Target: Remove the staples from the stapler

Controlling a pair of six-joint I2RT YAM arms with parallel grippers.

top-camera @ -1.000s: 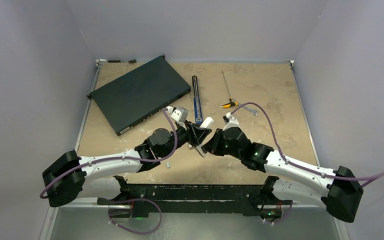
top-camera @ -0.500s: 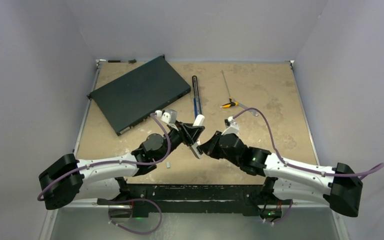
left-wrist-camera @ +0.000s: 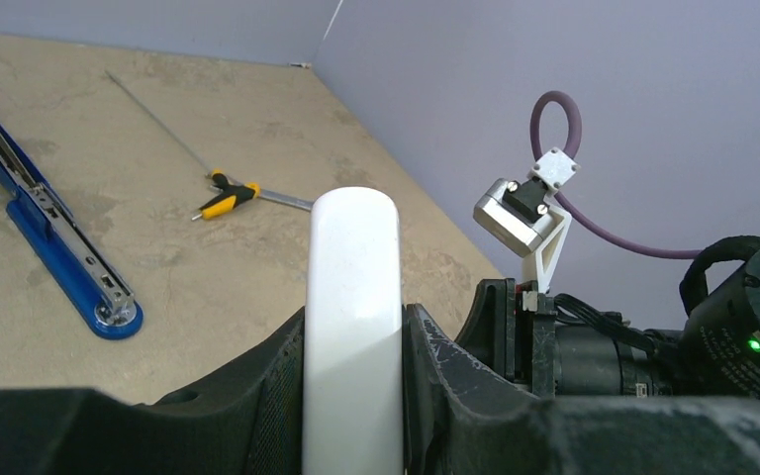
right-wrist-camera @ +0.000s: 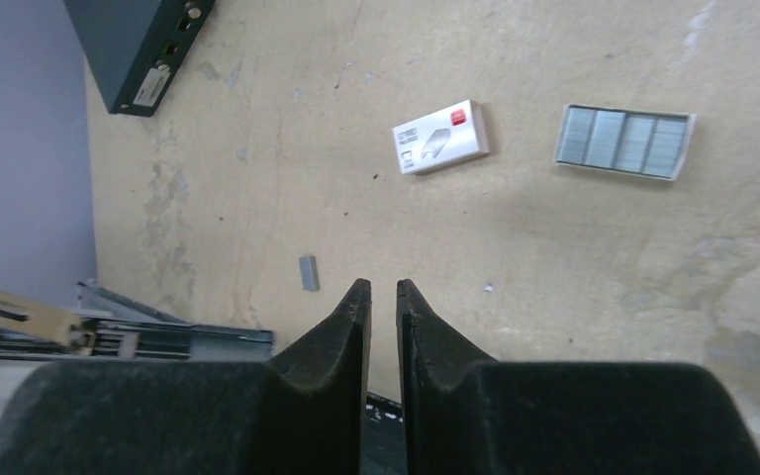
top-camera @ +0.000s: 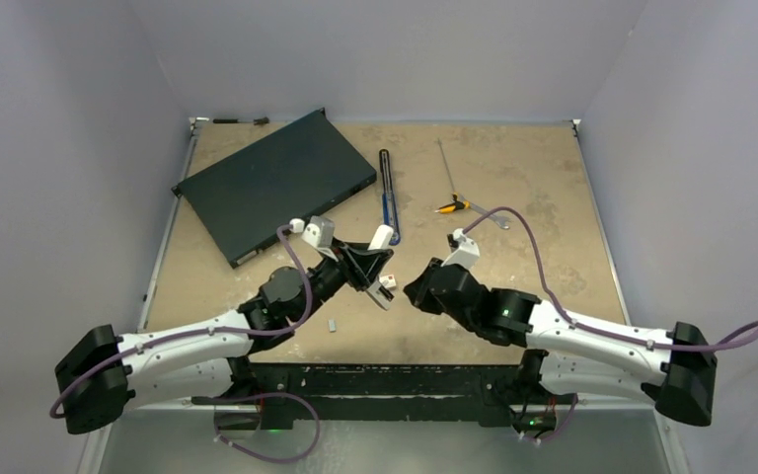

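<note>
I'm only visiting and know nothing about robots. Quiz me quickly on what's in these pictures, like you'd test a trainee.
1. True or false: the blue stapler lies opened flat on the table.
2. The left gripper clamps: A) a white bar, B) a yellow-handled tool, C) nothing.
3. What colour is the label on the small white box?
Key: 1 true; 2 A; 3 red.
</note>
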